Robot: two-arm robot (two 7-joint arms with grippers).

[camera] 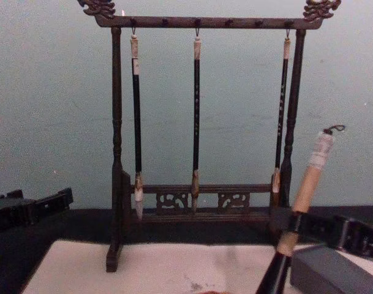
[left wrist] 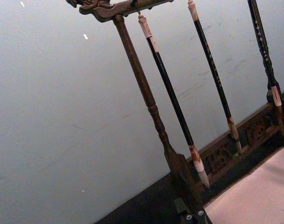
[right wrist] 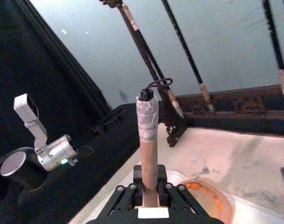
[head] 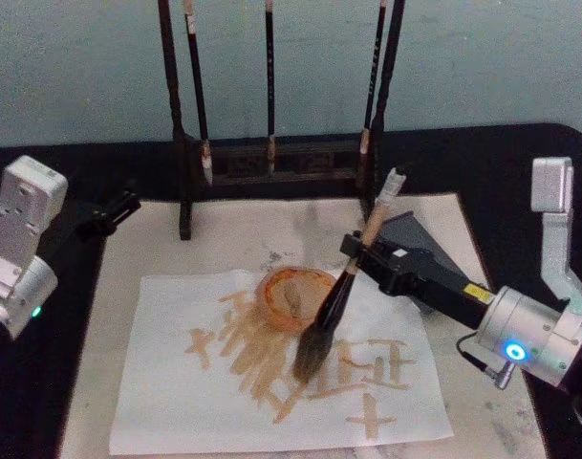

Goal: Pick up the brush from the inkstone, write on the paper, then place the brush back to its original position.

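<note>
Head view puts the writing well under way, with brown strokes across the paper [head: 176, 402] and the return to the inkstone [head: 410, 228] not yet done: the right gripper [head: 363, 251] clamps the brush [head: 334, 301] at mid-shaft, its bristles touching the paper at seven o'clock from the gripper and the inkstone just beside it at eight o'clock, while the left gripper [head: 114, 210] sits parked at nine o'clock.

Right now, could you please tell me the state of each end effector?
Left end effector: idle beside the paper's left edge, holding nothing; open.
Right end effector: closed on the brush.
</note>
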